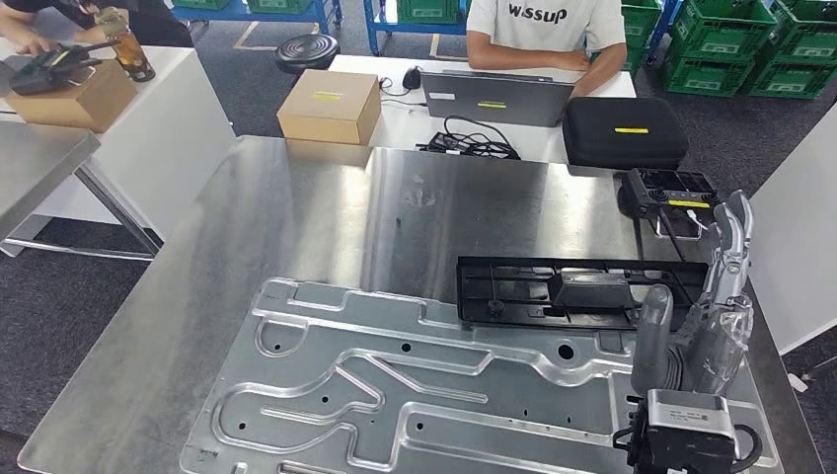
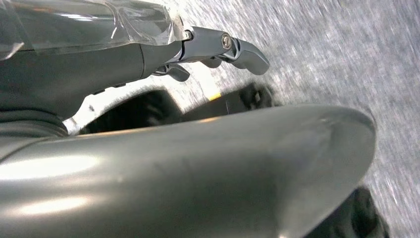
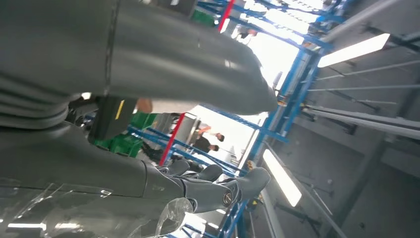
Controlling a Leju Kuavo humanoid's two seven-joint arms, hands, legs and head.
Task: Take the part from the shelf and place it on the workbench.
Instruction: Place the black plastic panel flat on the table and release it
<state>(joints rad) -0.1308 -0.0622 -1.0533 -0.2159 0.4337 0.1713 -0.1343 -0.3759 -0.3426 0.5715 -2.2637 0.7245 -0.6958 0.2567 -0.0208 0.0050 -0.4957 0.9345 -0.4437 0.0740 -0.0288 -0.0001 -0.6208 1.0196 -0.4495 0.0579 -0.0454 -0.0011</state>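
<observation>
Steel workbench (image 1: 296,227) fills the frame, with the black part (image 1: 582,293) lying centre-right on the stamped metal plate (image 1: 415,390).

My right hand (image 1: 706,316) stands raised at lower right, fingers apart and holding nothing, with the part just to its left, long axis running left-right. My left hand (image 2: 218,49) hangs over floor, fingers loose, gripping nothing.

Grey speckled floor (image 1: 59,296) lies under white tables (image 1: 178,118); green crates (image 1: 725,44) on blue racks (image 1: 296,12) line the far side, beside a round black stool (image 1: 306,49). Long strip lights (image 3: 354,49) glow on the ceiling overhead
</observation>
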